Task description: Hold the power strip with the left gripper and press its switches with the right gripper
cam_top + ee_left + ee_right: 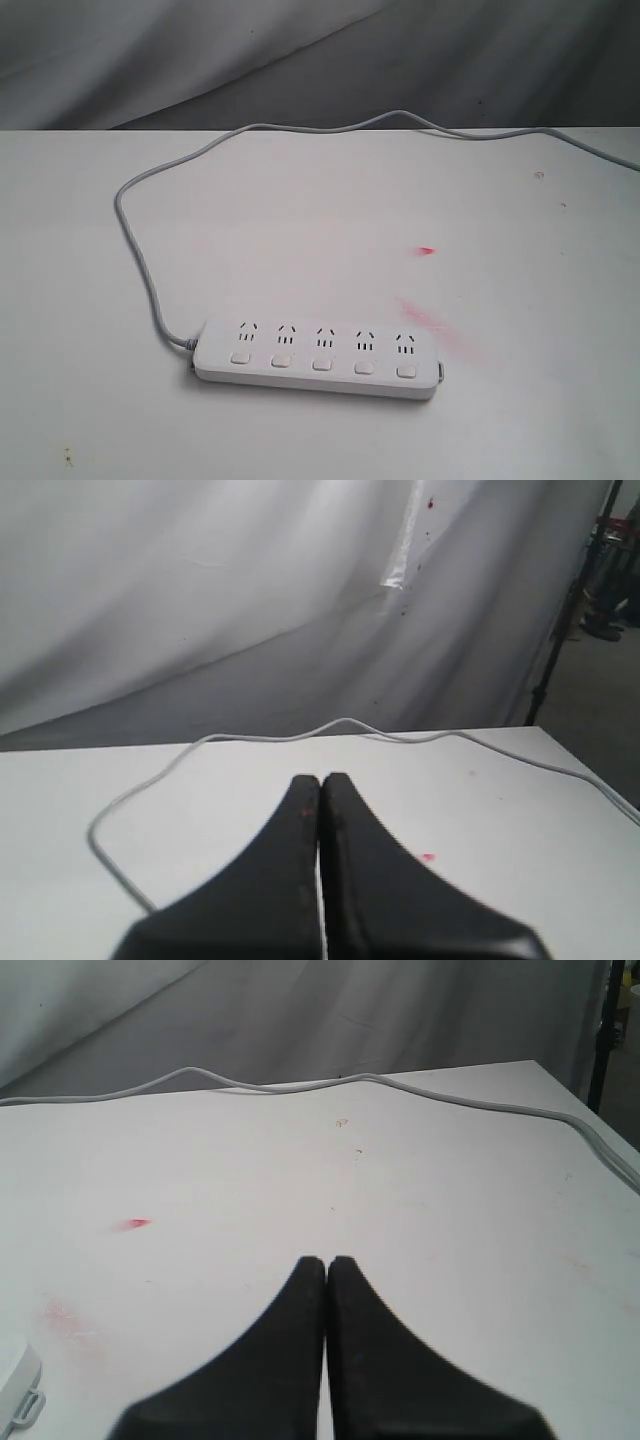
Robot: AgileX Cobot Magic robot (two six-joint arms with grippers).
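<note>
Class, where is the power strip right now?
In the exterior view the power strip lies flat, low and central on the table, a pink smear by its right end.

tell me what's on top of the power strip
The power strip carries five socket groups on top, each with a switch beside it; nothing rests on it. Its underside lies on the table, hidden.

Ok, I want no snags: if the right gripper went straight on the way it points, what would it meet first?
Probably the grey cord, crossing the right gripper's line near the table's far edge; only bare table lies before it. The power strip sits off to one side. Depth is unclear.
</note>
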